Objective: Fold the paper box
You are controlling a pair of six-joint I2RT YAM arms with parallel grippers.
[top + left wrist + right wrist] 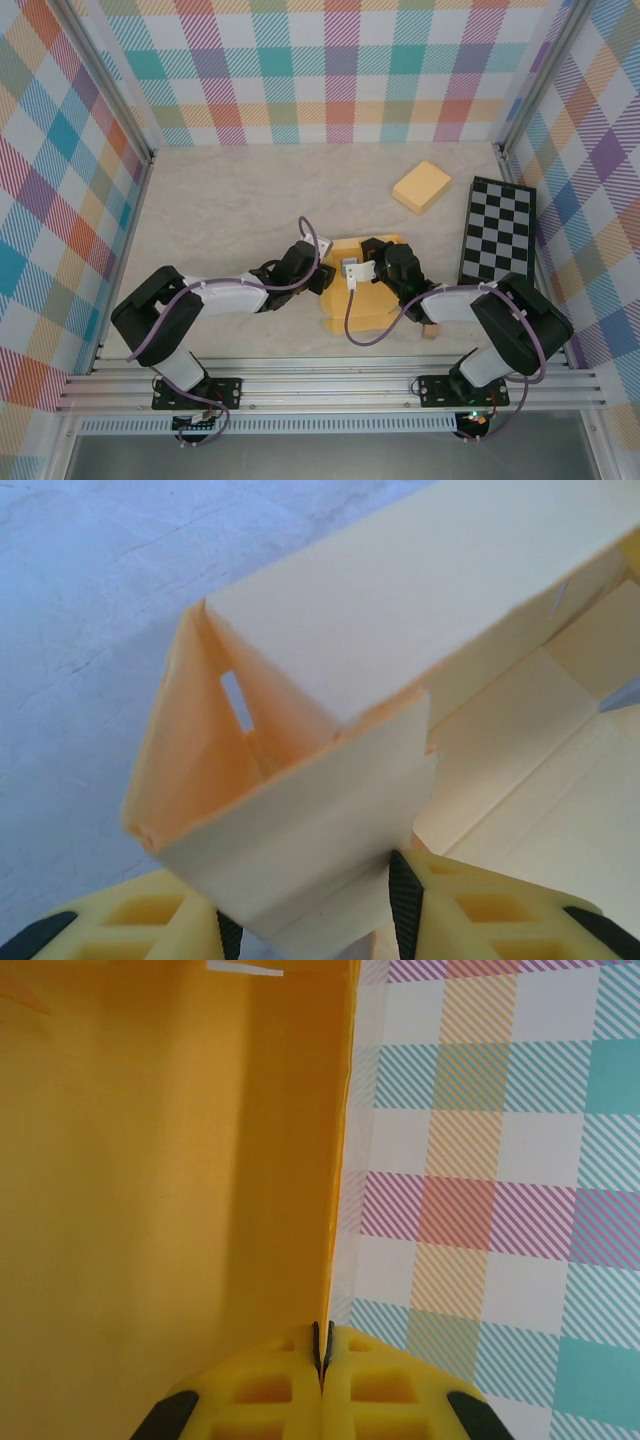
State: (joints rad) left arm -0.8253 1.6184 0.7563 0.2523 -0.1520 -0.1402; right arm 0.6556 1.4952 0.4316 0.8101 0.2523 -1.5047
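Observation:
The paper box (365, 303) is yellow card, lying partly folded in the middle of the table between both arms. My left gripper (323, 278) is at its left side. In the left wrist view the box's doubled-over side wall (300, 820) sits between the black pads (404, 900), which are partly open. My right gripper (372, 252) is at the box's far edge. In the right wrist view it (322, 1345) is shut on a thin upright panel (200, 1160) seen edge-on.
A finished yellow box (421, 186) lies at the back right. A black-and-white checkered mat (497, 232) runs along the right wall. A small pinkish piece (430, 332) lies by the right arm. Plaid walls enclose the table.

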